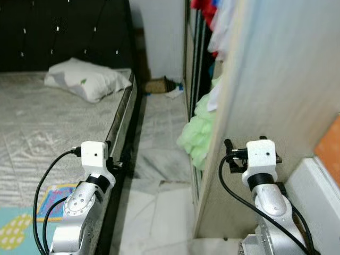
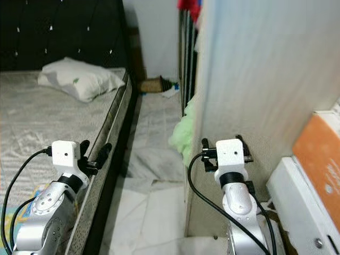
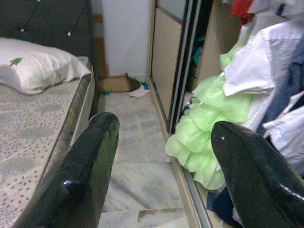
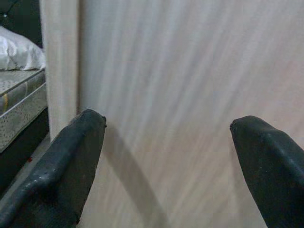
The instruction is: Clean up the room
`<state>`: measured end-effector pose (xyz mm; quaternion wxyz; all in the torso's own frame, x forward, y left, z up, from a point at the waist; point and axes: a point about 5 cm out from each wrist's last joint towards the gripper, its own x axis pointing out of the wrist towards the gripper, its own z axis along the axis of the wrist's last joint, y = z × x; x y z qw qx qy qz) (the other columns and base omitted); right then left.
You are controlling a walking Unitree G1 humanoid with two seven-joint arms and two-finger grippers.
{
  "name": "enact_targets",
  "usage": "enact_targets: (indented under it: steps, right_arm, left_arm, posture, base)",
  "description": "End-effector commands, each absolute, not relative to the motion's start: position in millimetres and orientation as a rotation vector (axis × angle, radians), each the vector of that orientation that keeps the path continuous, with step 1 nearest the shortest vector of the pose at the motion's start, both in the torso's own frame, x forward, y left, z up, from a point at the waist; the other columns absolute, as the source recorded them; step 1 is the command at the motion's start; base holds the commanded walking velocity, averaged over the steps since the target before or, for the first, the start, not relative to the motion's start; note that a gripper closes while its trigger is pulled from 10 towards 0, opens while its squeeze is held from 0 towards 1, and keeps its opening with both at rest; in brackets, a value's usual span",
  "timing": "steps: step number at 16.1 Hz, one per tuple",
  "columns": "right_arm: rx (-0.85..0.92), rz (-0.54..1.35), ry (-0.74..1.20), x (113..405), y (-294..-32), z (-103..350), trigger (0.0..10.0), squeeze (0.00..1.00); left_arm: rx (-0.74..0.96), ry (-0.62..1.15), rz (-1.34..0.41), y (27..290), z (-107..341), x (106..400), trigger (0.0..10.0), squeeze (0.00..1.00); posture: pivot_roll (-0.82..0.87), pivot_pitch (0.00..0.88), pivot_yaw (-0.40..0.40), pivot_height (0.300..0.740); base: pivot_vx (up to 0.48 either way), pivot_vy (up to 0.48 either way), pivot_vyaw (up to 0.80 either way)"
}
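Nearest the camera, at the lower right of the left eye view, the right pincer (image 1: pixel 229 155) stands with its fingers spread apart and holding nothing, right up against the pale wood wardrobe panel (image 1: pixel 271 74). In its wrist view the panel lies close ahead between the two black fingers. A step or a turn to the right would likely knock the fingers into that panel, or into the white and orange box (image 2: pixel 313 175) at the lower right edge.

At the lower left, the left pincer (image 1: pixel 118 155) is also apart and empty, raised just beside the bed's side rail (image 1: pixel 123 114). A careless swing leftwards could catch it on the rail or the mattress edge.

Between the two arms runs a narrow marble floor aisle (image 1: pixel 159 143). Midway up it, right of centre, a light green frilly garment (image 1: pixel 195 135) bulges out of the open wardrobe, with white and blue clothes (image 3: pixel 266 76) hanging above it. Walking forward, the right arm or a cable could snag this cloth and drag it onto the floor.

Further on, at the upper middle of the frame, the likely clutter to be cleared lies on the floor against the far wall: a brown bundle (image 1: pixel 155 85) and a scrap of white paper or cloth (image 1: pixel 173 93); what they are is unclear. Reaching them means bending low in a tight gap.

On the bed (image 1: pixel 48 122), upper left, a white pillow (image 1: pixel 87 78) rests near the dark headboard (image 1: pixel 64 32).
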<state>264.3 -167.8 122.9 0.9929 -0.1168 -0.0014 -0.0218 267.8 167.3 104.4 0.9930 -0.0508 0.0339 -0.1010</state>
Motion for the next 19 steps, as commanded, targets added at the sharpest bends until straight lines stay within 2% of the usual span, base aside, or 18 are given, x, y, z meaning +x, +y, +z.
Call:
enact_targets:
  steps: [1,11,19]
  right_arm:
    - [-0.236,-0.045,-0.006,265.7,-167.0,124.2,10.0,0.0]
    - [-0.236,-0.037,-0.003,265.9,-167.0,123.0,10.0,0.0]
    - [-0.234,-0.04,-0.001,266.7,-166.9,123.1,10.0,0.0]
  left_arm:
    - [-0.097,0.058,-0.198,170.7,106.4,269.4,10.0,0.0]
    - [-0.1,0.068,-0.205,169.5,104.8,269.6,10.0,0.0]
    - [-0.099,0.073,-0.205,169.7,104.8,270.8,10.0,0.0]
  posture:
    - [-0.18,0.0,0.016,0.74]
    - [-0.18,0.0,0.015,0.74]
    - [-0.18,0.0,0.017,0.74]
  base:
    - [0.0,0.0,0.0]
    - [0.0,0.0,0.0]
    - [-0.301,0.0,0.0]
